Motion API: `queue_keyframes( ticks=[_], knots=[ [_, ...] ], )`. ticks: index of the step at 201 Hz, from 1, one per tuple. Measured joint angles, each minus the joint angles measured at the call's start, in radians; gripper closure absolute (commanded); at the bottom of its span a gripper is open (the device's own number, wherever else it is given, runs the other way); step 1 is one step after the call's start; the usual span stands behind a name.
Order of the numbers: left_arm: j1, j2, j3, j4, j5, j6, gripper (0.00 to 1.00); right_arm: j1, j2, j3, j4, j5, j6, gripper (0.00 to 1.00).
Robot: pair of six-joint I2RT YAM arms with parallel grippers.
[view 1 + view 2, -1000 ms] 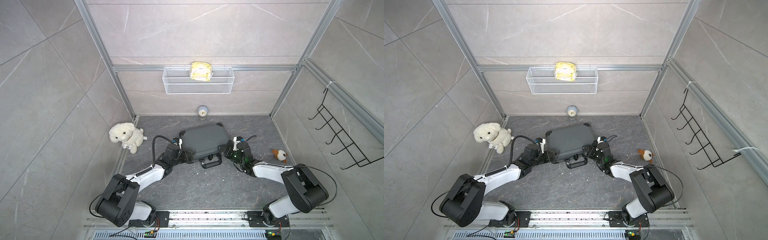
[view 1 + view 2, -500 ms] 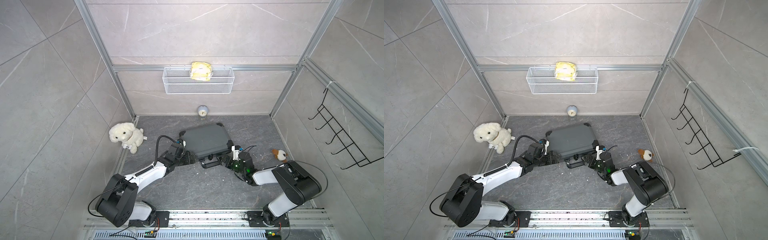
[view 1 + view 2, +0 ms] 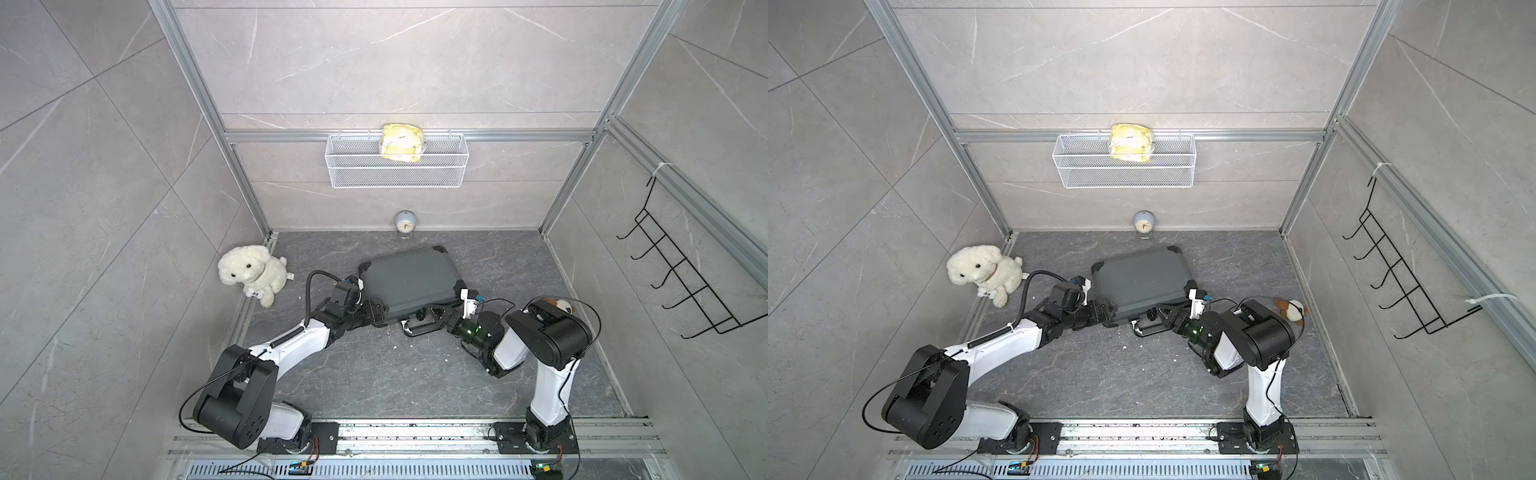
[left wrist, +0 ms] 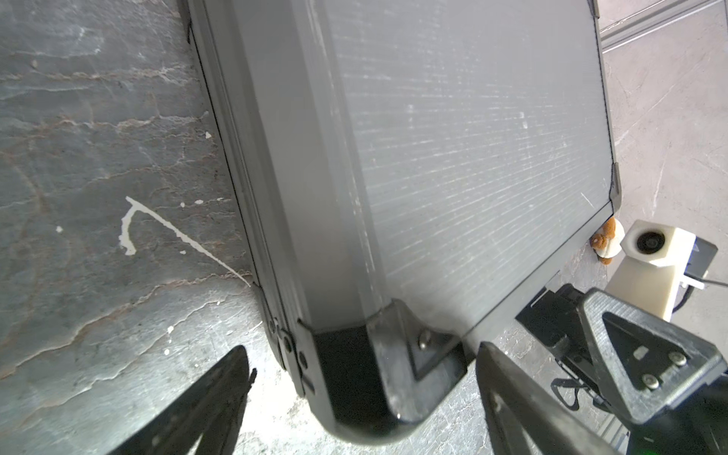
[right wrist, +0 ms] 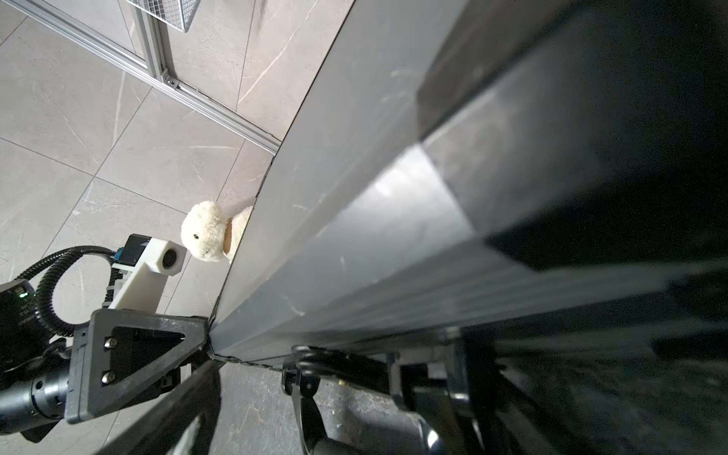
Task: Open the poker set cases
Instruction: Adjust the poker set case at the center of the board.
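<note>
Dark grey ribbed rectangular poker set case [image 3: 409, 282] lies closed and flat, mid-way across the grey marbled floor [image 3: 374, 378]. Left gripper [image 4: 360, 356]: jaws apart, straddling 1 black corner cap [image 4: 354, 374]. Right gripper [image 3: 435, 321]: jaws apart, at the front edge beside the black handle [image 3: 415, 330].
</note>
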Motion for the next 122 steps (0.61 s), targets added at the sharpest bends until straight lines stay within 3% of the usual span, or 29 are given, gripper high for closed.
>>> queue_keyframes(
  ticks=[39, 72, 122],
  knots=[
    [0.000, 0.008, 0.001, 0.011, 0.009, -0.008, 0.10, 0.101, -0.006, -0.020, 0.016, 0.017, 0.034, 0.00],
    [0.000, 0.010, 0.001, 0.011, 0.021, -0.009, 0.10, 0.117, -0.027, -0.055, 0.023, 0.048, 0.101, 0.02],
    [0.000, 0.011, 0.001, 0.011, 0.023, -0.009, 0.10, 0.175, -0.029, -0.085, 0.014, 0.199, 0.229, 0.36]
  ],
)
